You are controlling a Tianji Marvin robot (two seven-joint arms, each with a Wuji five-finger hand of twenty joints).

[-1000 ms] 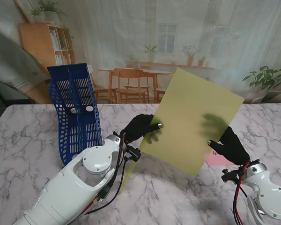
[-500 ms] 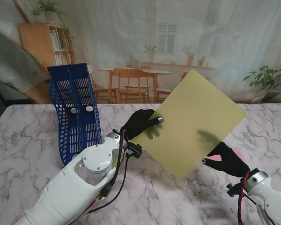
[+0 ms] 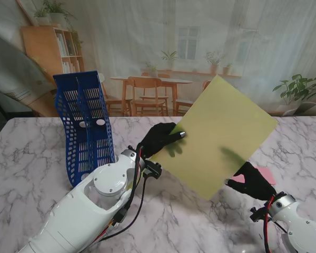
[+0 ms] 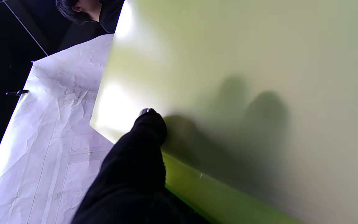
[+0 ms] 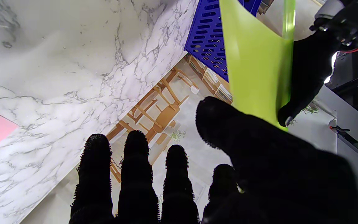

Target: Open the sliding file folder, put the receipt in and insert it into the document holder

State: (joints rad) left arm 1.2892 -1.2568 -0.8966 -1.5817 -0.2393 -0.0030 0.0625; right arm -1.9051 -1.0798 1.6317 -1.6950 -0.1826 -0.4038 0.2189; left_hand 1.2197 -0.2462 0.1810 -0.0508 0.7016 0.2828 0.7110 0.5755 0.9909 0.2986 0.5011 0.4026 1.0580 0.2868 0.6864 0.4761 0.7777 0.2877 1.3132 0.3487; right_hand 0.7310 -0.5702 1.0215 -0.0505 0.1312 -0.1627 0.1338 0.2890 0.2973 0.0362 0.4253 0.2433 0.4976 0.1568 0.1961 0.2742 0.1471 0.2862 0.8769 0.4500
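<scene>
The folder (image 3: 216, 138), a yellow-green sheet-like sleeve, is up in the air over the middle of the table (image 3: 31, 153), tilted with one corner pointing down toward me. My left hand (image 3: 159, 139) is clamped on the folder's left edge; the left wrist view shows the thumb on one face and finger shadows through the plastic on the other. My right hand (image 3: 251, 181) sits just beside the folder's lower right edge, and in the right wrist view its fingers (image 5: 137, 174) are straight and apart with nothing between them, so it is holding nothing. The pink receipt (image 3: 263, 174) lies flat on the table just behind that hand, right of the folder. The blue document holder (image 3: 84, 124) stands upright, well to the left of the folder.

I judge the step in hand to be opening the folder. To do it well I would keep the left pinch firm near the edge so the sleeve does not swing, then bring the right fingertips onto one layer only and part it gently. The plastic looks slick and floppy, so slow moves.
</scene>
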